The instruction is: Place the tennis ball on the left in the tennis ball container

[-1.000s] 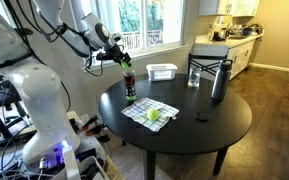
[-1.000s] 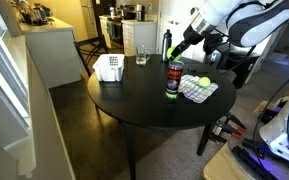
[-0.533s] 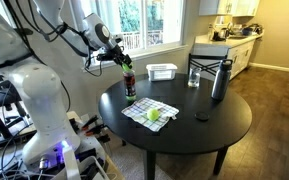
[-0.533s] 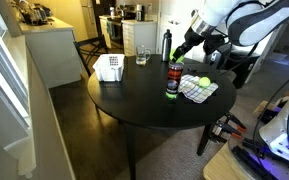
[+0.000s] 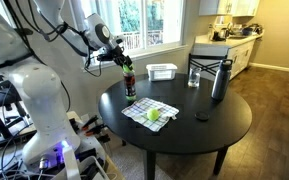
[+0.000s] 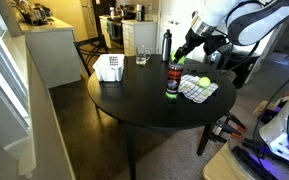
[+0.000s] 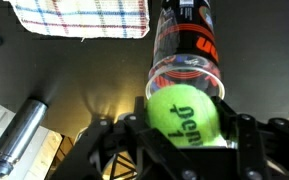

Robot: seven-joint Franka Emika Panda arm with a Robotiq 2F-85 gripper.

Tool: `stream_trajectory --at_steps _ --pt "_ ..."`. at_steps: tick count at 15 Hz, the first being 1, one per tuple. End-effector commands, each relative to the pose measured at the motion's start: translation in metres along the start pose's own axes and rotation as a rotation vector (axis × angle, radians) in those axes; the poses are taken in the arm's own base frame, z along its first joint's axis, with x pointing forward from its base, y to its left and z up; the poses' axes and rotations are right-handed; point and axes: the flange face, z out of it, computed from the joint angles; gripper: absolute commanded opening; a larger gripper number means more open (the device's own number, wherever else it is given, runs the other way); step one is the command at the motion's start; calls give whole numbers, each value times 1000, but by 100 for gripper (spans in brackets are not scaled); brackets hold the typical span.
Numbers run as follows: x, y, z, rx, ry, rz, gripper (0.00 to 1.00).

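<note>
Next to nothing has moved since half a second ago: the gripper (image 5: 121,62) hangs in the same spot right over the tennis ball container (image 5: 130,85), and nothing on the round black table (image 5: 189,130) has shifted. The wrist view gives the close look: the tennis ball (image 7: 184,118), black print facing the camera, is pinched between the dark fingers (image 7: 248,136), jaws pressed in on either side of it. It sits right at the open mouth of the clear tube, whose red and black band is just beyond; whether it touches the rim I cannot tell. The container stands upright near the table edge in both exterior views, just beside the checked cloth (image 6: 196,90). On that cloth lies the second ball (image 6: 204,82), well clear of the gripper. Farther across the table, the grey bottle (image 5: 220,80) and the glass (image 5: 194,77) stand near each other, with the white basket (image 5: 162,71) by the far edge.
</note>
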Motion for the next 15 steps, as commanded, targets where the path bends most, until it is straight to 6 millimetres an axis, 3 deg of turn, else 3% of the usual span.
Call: stream_trajectory --at_steps 1,4,15 --pt "-5 -1 -2 -1 -18 24 92" --pt "-5 0 -1 -2 -22 25 100" --pt "3 7 -3 -4 6 57 100"
